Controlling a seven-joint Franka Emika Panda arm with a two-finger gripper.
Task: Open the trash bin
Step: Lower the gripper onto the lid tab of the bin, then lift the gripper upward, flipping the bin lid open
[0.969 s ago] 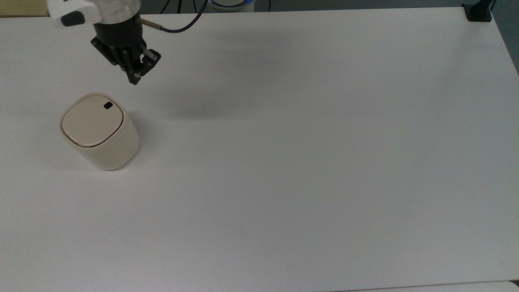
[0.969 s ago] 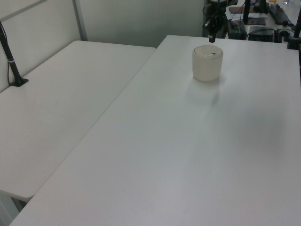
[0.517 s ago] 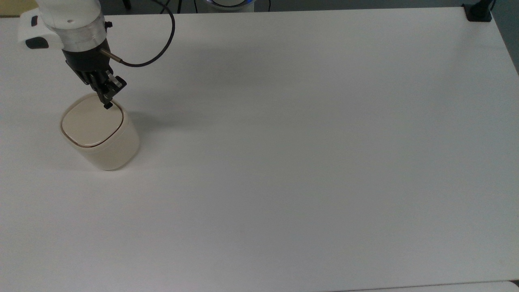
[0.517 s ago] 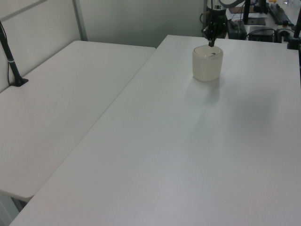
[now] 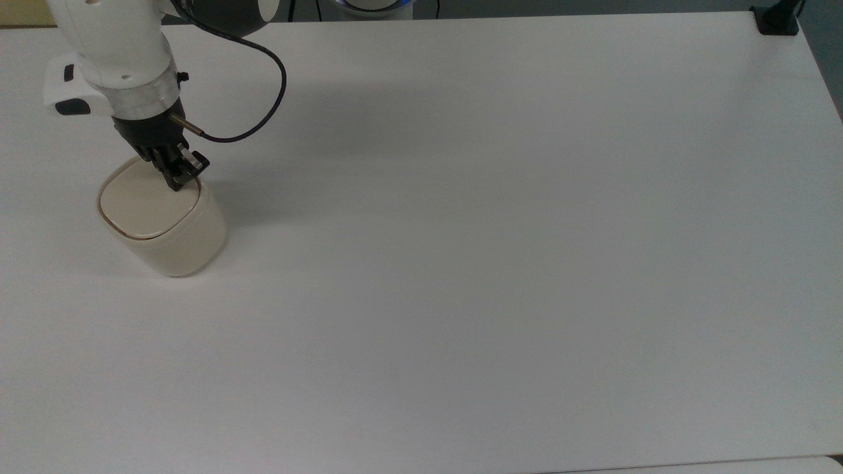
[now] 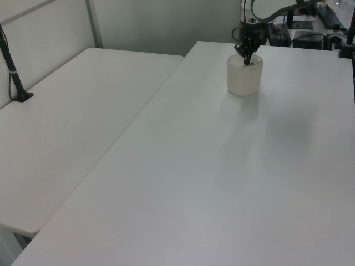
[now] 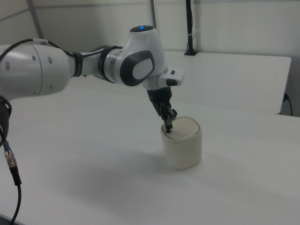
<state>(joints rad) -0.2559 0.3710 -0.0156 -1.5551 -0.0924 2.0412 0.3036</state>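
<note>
Trash bin (image 5: 163, 220) is seen upright on the white table (image 5: 500, 230), near the top view's left edge, its lid (image 5: 146, 204) flat and shut, facing straight up. Since a second ago the gripper (image 5: 176, 181) has been brought down from beside the bin onto the lid's edge nearest the arm, where the black button was visible earlier; that button is now covered by the fingertips. The bin itself has not been moved. In the right view the gripper (image 7: 168, 126) is pointed downward, tilted slightly, its tip touching the lid (image 7: 183, 126). The fingers are seen drawn together, with nothing grasped between them.
</note>
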